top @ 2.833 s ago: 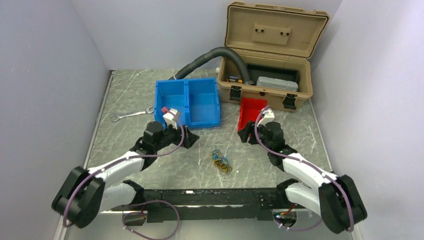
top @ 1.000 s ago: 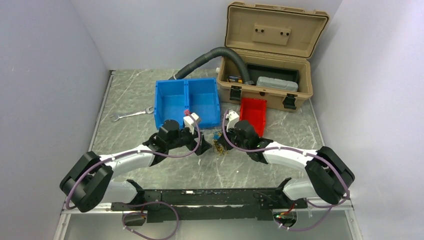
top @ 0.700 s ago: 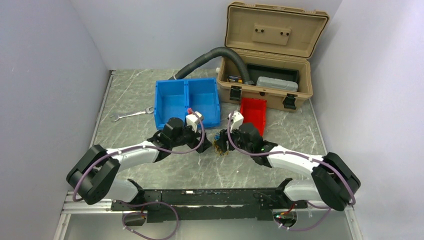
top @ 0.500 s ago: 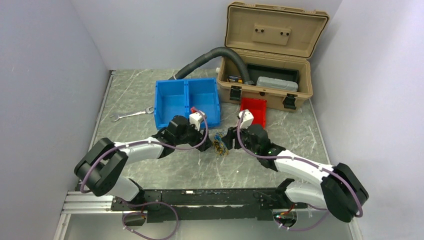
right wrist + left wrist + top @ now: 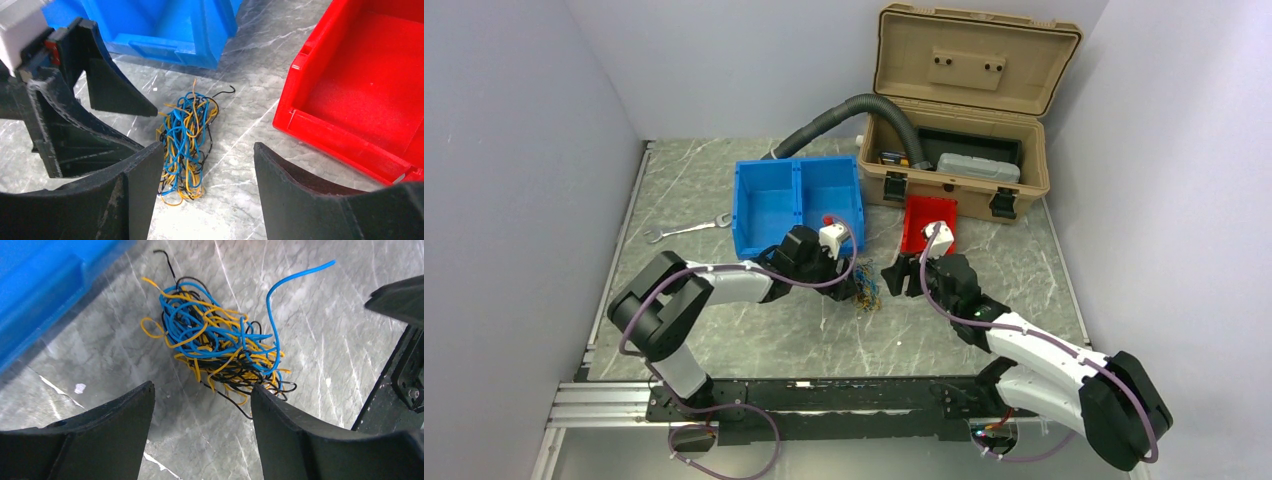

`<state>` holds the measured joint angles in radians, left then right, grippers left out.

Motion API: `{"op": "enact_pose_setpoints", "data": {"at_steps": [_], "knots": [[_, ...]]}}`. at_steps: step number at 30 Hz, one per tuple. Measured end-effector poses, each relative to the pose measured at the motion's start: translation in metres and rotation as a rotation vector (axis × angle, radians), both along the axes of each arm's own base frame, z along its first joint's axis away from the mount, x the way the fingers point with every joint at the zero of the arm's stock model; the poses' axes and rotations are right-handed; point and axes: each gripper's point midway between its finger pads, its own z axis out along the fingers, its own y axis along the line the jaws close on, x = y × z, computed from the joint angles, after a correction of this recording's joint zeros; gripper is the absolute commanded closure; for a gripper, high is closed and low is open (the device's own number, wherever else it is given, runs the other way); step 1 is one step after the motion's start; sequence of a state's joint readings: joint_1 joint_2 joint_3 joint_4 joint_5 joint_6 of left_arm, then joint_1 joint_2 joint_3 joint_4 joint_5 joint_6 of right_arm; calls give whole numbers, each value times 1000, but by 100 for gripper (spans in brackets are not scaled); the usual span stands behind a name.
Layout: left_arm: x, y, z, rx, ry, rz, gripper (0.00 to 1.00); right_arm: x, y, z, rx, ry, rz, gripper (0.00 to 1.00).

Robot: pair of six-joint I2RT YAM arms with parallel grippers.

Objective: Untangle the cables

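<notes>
The cables (image 5: 864, 288) are a small tangled clump of thin blue, yellow and black wires lying on the grey marbled table, in front of the blue bin. They show in the left wrist view (image 5: 220, 342) and the right wrist view (image 5: 186, 142). My left gripper (image 5: 849, 277) is open and empty, just left of the clump; its fingers (image 5: 300, 435) straddle the clump's near edge (image 5: 200, 390). My right gripper (image 5: 898, 278) is open and empty, just right of the clump, which lies ahead of its left finger (image 5: 135, 190).
A blue two-compartment bin (image 5: 796, 206) stands behind the clump, a red bin (image 5: 929, 222) to its right. An open tan toolbox (image 5: 959, 165) with a grey corrugated hose (image 5: 844, 112) stands at the back. A wrench (image 5: 686, 229) lies at the left.
Both grippers came in from either side of the clump. The left gripper has since pushed further right up to it, and the right gripper has drawn back a little to the right. The clump stays on the table.
</notes>
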<state>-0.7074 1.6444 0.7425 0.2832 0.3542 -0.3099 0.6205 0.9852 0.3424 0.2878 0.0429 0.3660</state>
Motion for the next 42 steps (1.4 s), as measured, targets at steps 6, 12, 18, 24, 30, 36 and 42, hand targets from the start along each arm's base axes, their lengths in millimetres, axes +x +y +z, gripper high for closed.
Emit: {"op": "enact_pose_setpoints", "data": {"at_steps": [6,12,18,24,30,36,42], "knots": [[-4,-6,-9,15,48,-34,95,2,-2,0,6,4,-13,30],[-2,-13,1,-6,37,-59,100,4,-5,-3,11,20,-29,30],[-7,-9,12,-35,17,-67,100,5,-12,-3,37,29,-39,30],[-5,1,23,-95,3,-61,100,-5,-8,-8,87,76,6,30],[-4,5,28,-150,22,-60,100,-21,8,-27,113,173,104,38],[-7,2,32,-175,28,-80,100,-32,17,-54,103,284,161,46],[-9,2,30,-173,42,-88,100,-35,23,-67,100,347,188,50]]}}
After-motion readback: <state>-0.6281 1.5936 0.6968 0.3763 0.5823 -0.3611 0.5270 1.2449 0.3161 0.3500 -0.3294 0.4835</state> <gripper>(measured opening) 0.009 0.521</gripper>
